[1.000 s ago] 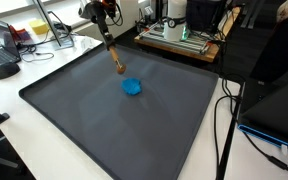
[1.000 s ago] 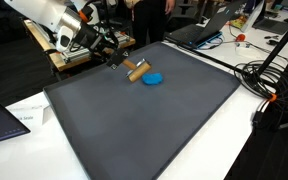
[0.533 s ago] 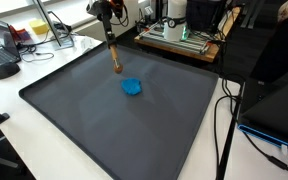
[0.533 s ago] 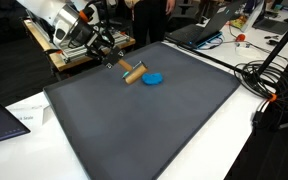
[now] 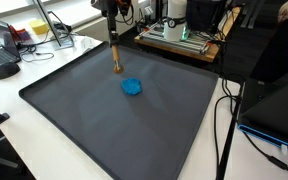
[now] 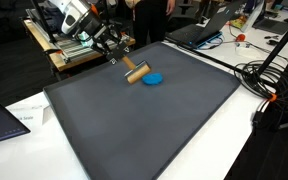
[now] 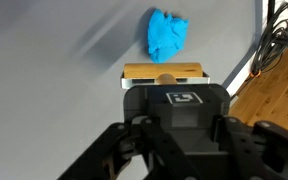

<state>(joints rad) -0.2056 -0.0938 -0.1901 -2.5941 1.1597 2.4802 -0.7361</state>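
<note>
Compared with a second ago, the gripper (image 6: 114, 52) is sitting a little higher and further along the back edge of the mat (image 6: 134, 135). The handle it is carrying is standing steeper than before, close to upright in an exterior view (image 5: 114, 40). The head of the wooden roller (image 6: 136, 72) is staying where it was, held above the mat near the back edge. The blue dough (image 6: 154, 77) is not moving either.

From the left, a white sheet (image 6: 24, 114) is lying on the table beside the mat, and its print is too small to read. Next, the gripper is reaching in from the upper left, with its jaws closing narrowly on the top of the roller's handle. The handle is slanting down to the right, and the head is held crosswise above the mat. The blue dough is lying crumpled just beside the head on its right, though the pictures are not showing whether the two are touching. In the wrist view the dough is lying just beyond the head, with no mat showing between its near tip and the head. Further right, a laptop (image 6: 199, 32) is sitting behind the mat, and a tangle of cables (image 6: 262, 78) is trailing off the right side of the table.

The only marking near the work is a small square black-and-white mark (image 7: 184, 99) on the gripper's body in the wrist view, and it is carrying no letters that can be made out.
</note>
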